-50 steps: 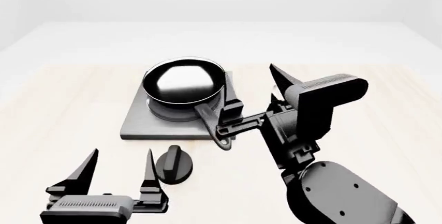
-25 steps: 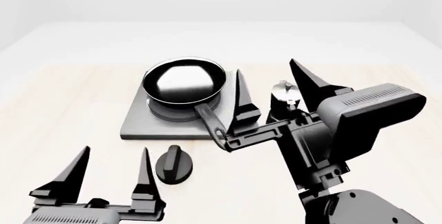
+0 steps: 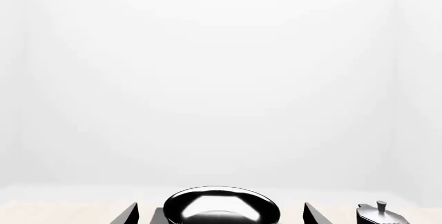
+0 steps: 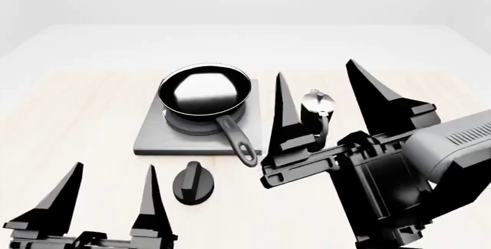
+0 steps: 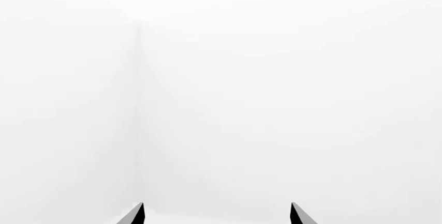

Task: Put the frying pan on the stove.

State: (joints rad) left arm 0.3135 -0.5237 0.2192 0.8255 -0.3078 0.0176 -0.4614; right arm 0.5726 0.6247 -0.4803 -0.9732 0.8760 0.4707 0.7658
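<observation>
Head view shows the frying pan (image 4: 204, 91) seated on the stove's (image 4: 157, 138) rings, upper centre of the frame, its handle pointing down toward the knob (image 4: 192, 183) on the desk (image 4: 69, 122). Placing looks done. Right gripper (image 4: 326, 102), jaws spread and empty, stands right of the handle beside the moka pot (image 4: 318, 106); left gripper (image 4: 111, 194), also spread, sits bottom left. Next calls only for clearing away without nudging the handle.

The frying pan's (image 4: 204, 92) handle is flanked by the knob (image 4: 192, 183) nearer and the moka pot (image 4: 318, 111) to the right.
</observation>
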